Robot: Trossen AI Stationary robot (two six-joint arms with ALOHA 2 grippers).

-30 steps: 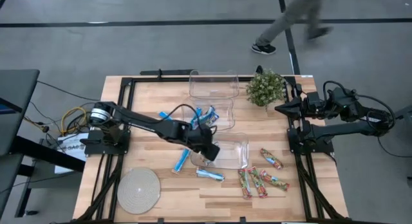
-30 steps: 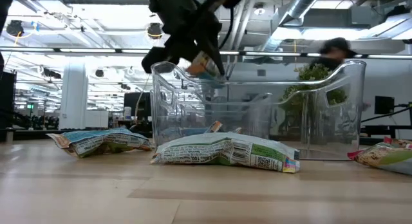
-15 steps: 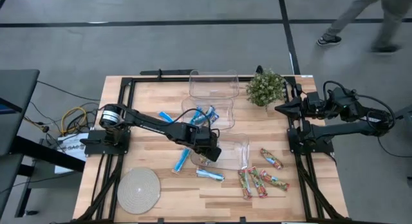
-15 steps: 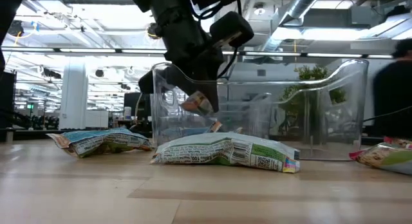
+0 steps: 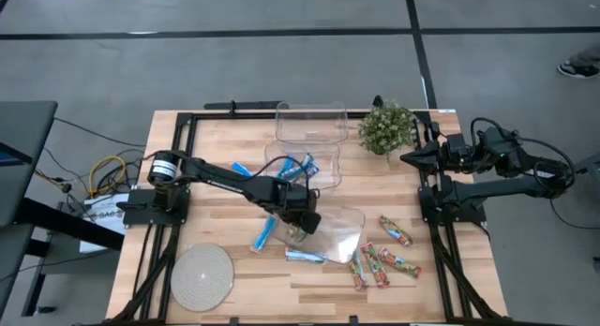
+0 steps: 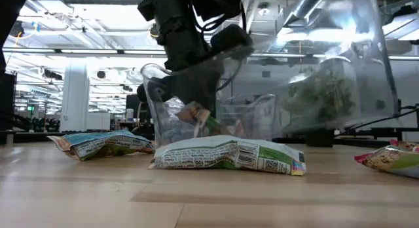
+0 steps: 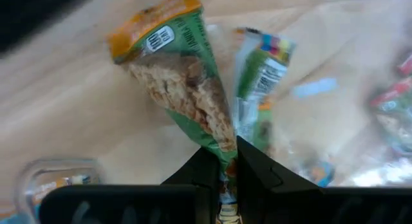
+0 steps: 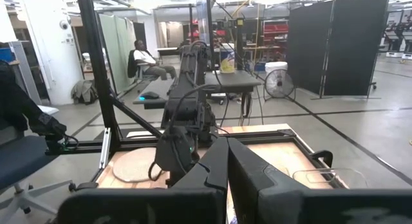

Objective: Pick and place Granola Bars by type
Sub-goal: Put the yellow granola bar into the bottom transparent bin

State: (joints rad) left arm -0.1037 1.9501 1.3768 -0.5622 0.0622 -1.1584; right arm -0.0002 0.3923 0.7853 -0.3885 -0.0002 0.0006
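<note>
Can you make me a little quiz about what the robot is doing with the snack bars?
1. True or false: the left hand is pinching a granola bar.
2. Which bin is tipped up? A) the clear bin by the left hand B) the far bin beside the plant
3. Fill in: the right hand waits near the ____.

Key: 1 true; 2 A; 3 plant
</note>
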